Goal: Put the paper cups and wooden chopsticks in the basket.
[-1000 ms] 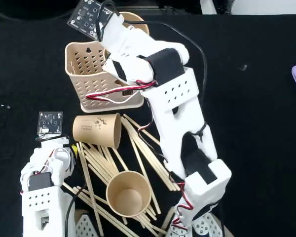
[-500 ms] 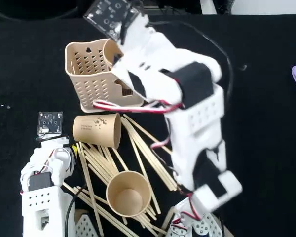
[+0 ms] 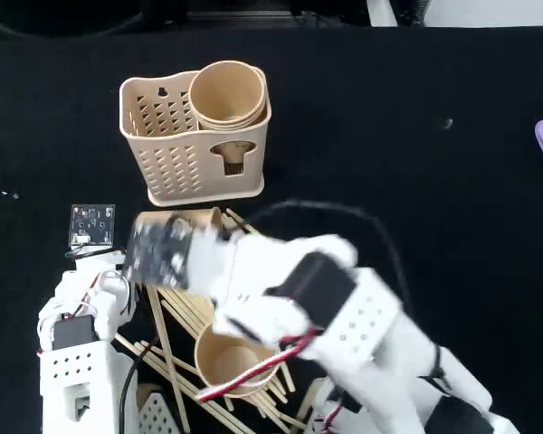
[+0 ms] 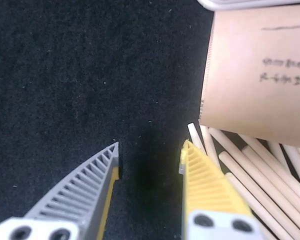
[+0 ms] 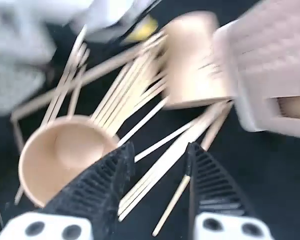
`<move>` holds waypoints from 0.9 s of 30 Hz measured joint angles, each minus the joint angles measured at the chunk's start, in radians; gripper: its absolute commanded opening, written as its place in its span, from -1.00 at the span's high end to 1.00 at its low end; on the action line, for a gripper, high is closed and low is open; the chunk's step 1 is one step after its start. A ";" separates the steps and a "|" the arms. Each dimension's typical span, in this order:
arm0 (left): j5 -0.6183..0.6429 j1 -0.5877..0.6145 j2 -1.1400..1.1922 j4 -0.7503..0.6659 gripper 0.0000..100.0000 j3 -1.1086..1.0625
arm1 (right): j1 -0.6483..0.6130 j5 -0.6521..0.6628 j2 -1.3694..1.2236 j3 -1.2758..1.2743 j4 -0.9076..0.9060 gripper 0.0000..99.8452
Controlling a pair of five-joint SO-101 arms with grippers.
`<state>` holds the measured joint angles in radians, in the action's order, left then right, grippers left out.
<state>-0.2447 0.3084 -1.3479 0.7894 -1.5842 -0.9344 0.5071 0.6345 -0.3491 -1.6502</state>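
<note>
- Right gripper [image 5: 160, 150]: jaws are held apart with nothing between them, hung above the loose pile, with the mouth-up cup [image 5: 60, 155] just to one side and wooden chopsticks [image 5: 135, 85] directly under the gap.
- Left gripper [image 4: 150, 150]: jaws are also spread and empty, low over bare black table [image 4: 55, 65], just beside the lying cup [image 4: 260, 70] and the chopstick ends.
- In the high view the right arm [image 3: 317, 298] is stretched across the pile, partly covering both loose cups; the left arm [image 3: 72, 344] is parked at the near table edge.
- Mouth-up cup [image 3: 231, 362] is seated on top of crossed chopsticks [image 3: 163, 334], well apart from the basket [image 3: 145, 90].
- Nested cups [image 3: 226, 90] are already stacked in one end of the basket; the other end looks unfilled.
- Step in hand is judged to be a pick from the pile, most likely the mouth-up cup.
- For a clean pick, one finger should be dropped inside the rim and one outside, and only light pressure applied so the paper wall is not crushed.
- Cup should be lifted straight up so the sticks beneath are not dragged or scattered.
- Chopsticks are best taken near mid-length, several at once, and dropped end-first into the free compartment.
</note>
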 measured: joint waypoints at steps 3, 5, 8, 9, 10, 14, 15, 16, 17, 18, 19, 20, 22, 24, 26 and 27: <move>0.000 0.000 0.000 0.000 0.60 0.000 | -0.014 0.032 0.003 -0.157 0.025 0.64; 0.000 0.000 0.000 0.000 0.60 0.000 | -0.018 0.049 0.003 -0.199 0.032 0.64; 0.000 0.000 0.000 0.000 0.60 0.000 | -0.021 0.057 0.003 -0.209 0.034 0.64; 0.000 0.000 0.000 0.000 0.60 0.000 | -0.021 0.057 0.003 -0.212 0.034 0.65; 0.000 0.000 0.000 0.000 0.60 0.000 | -0.021 0.057 0.003 -0.212 0.035 0.65; 0.000 0.000 0.000 0.000 0.60 0.000 | -0.021 0.057 0.003 -0.236 0.037 0.69; 0.000 0.000 0.000 0.000 0.60 0.000 | -0.023 0.057 0.003 -0.250 0.037 0.75; 0.000 0.000 0.000 0.000 0.60 0.000 | -0.034 0.057 0.003 -0.267 0.041 0.85; 0.000 0.000 0.000 0.000 0.60 0.000 | -0.049 0.057 0.003 -0.285 0.048 0.97; 0.000 0.000 0.000 0.000 0.60 0.000 | -0.064 0.058 0.002 -0.299 0.055 0.98; 0.000 0.000 0.000 0.000 0.60 0.000 | -0.074 0.058 0.002 -0.302 0.060 0.95; 0.000 0.000 0.000 0.000 0.60 0.000 | -0.081 0.058 0.002 -0.302 0.063 0.98; 0.000 0.000 0.000 0.000 0.60 0.000 | -0.084 0.057 0.002 -0.290 0.063 0.98; 0.000 0.000 0.000 0.000 0.60 0.000 | -0.078 0.057 0.018 -0.212 0.026 0.98; 0.000 0.000 0.000 0.000 0.60 0.000 | -0.029 0.058 0.046 -0.078 -0.034 0.98; 0.000 0.000 0.000 0.000 0.60 0.000 | 0.008 0.058 0.054 0.002 -0.063 0.98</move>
<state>-0.2447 0.3084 -1.3479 0.7894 -1.5842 -0.9268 0.5654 0.6882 -0.3475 -1.7131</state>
